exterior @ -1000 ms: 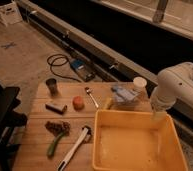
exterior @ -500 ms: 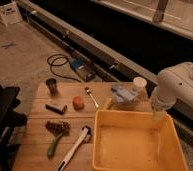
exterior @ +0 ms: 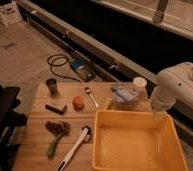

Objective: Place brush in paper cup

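The brush [exterior: 74,148] lies flat on the wooden table, white handle running diagonally, just left of the yellow bin. The paper cup [exterior: 139,83], pale cream with a white rim, stands upright at the table's far edge. My white arm [exterior: 176,86] comes in from the right. The gripper [exterior: 158,114] hangs at its lower end over the far right rim of the bin, right of the paper cup and far from the brush. It holds nothing that I can see.
A large yellow bin [exterior: 104,150] fills the table's right half. A dark metallic cup [exterior: 52,86], a small dark block [exterior: 56,107], an orange object [exterior: 78,103], a metal spoon [exterior: 91,96], a green pod [exterior: 53,146] and blue cloth [exterior: 122,93] lie around. A black chair [exterior: 2,125] stands left.
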Motion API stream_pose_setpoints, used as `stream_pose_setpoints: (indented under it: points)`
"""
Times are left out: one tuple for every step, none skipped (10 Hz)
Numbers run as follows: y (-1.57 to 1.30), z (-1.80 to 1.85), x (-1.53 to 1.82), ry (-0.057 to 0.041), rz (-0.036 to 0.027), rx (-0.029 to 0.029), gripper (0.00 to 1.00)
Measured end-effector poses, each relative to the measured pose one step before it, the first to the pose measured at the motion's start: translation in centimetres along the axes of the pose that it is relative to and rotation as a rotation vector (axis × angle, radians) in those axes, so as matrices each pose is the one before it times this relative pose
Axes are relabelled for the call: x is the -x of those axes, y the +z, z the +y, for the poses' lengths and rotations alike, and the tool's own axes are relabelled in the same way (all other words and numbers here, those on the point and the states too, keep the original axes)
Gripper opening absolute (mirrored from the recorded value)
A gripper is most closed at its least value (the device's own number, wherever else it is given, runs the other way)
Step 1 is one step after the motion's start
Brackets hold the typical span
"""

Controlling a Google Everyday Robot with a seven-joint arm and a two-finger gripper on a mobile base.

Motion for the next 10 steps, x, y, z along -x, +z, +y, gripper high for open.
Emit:
stream_pose_setpoints:
  points:
    - [-0.261,-0.267,0.959,-0.03093,0.00659,-0.01226,0.65]
    - [-0.320,-0.324,1.344,-0.03309,-0.00471,-0.01069,0.65]
    - [-0.534,-0.468,2.028,-0.04694,-0.01282,-0.01501,0.65]
    - [-0.380,-0.317,1.737,-0.03931,-0.01723,-0.00966,0.65]
    - [-0.240,-0.253,1.620,-0.03367,-0.02430,-0.00465,0.65]
    - [-0.245,-0.308,2.241,-0.04545,-0.04097,-0.00129,0.65]
    - [0.000,-0.269,2.288,-0.04645,-0.03819,0.00257,0.65]
    - [0.083,-0.316,2.549,-0.05256,-0.03603,0.00271,0.65]
    - [0.179,-0.318,3.385,-0.07601,-0.04345,0.00361,0.65]
    - [0.239,-0.156,2.379,-0.05839,-0.03025,0.00532,0.65]
